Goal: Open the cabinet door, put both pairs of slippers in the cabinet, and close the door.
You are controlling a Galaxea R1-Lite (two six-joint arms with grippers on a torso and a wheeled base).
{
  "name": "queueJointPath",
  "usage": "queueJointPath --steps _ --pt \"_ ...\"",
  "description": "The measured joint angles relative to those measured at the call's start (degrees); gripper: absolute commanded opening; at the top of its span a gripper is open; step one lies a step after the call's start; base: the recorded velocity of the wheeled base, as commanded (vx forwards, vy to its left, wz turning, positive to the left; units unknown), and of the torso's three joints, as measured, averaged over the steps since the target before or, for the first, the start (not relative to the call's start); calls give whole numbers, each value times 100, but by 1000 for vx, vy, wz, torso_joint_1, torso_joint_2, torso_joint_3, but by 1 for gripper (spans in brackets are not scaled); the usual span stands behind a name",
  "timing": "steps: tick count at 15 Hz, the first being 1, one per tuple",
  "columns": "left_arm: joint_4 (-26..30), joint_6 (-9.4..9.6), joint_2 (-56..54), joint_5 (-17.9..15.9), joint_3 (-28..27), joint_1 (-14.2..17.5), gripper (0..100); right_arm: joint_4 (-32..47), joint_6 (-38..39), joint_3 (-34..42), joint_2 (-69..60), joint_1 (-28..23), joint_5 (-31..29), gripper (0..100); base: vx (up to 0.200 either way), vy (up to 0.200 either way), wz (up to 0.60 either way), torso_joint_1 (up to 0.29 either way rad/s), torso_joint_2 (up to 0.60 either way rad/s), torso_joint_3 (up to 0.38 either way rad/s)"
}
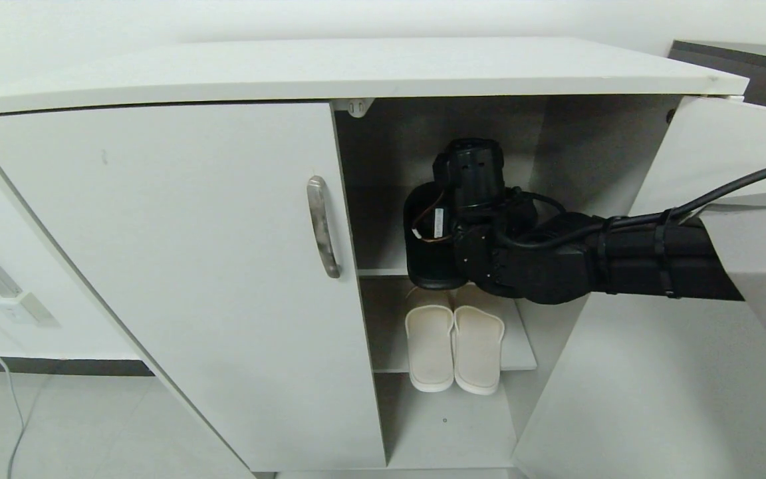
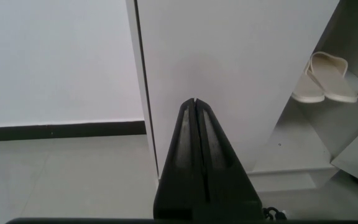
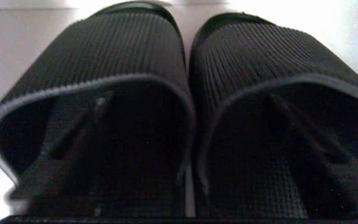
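**Q:** What does the head view show, panel by panel?

**A:** A white cabinet (image 1: 356,66). Its left door (image 1: 177,266) is shut and carries a metal handle (image 1: 322,226). Its right door (image 1: 636,399) stands swung open toward the camera. The right arm (image 1: 622,263) reaches in through the open side at the level of the upper shelf (image 1: 380,272).

**Q:** Where are the slippers?

**A:** The white slippers (image 1: 453,346) lie side by side, touching, on the lower shelf (image 1: 383,326). Their near ends hang over its front edge. The black slippers (image 1: 423,263) are in the compartment above, at the end of the right arm. They are nearly flat, with their near end at the upper shelf's front edge. Whether they rest on that shelf cannot be told.

**Q:** What is the state of the right gripper (image 3: 188,118)?

**A:** In the right wrist view, one of its fingers (image 3: 73,149) runs under the ribbed strap of each black slipper. The touching inner sides of the pair lie between the two fingers. The gripper is therefore closed only as far as the two slipper walls allow, and it has hold of the pair.

**Q:** And the left gripper (image 2: 194,106)?

**A:** Its two fingers are pressed flat together with no gap, and nothing is between them. It hangs low in front of the shut left door, above the floor (image 2: 61,180). In the left wrist view the white slippers appear farther off on their shelf.
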Motion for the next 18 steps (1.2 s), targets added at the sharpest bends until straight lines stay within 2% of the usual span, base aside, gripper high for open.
queueJointPath --steps 10,16,18 --pt "-2 0 0 -5 0 0 0 -33 240 1365 -1051 391 4 100 0 0 0 0 0 0" --pt "0 2 0 -7 0 2 0 -46 435 2481 -2054 929 2 100 0 0 0 0 0 0" --pt "0 2 0 -7 0 -2 0 -46 462 2848 -2365 1103 217 100 0 0 0 0 0 0"
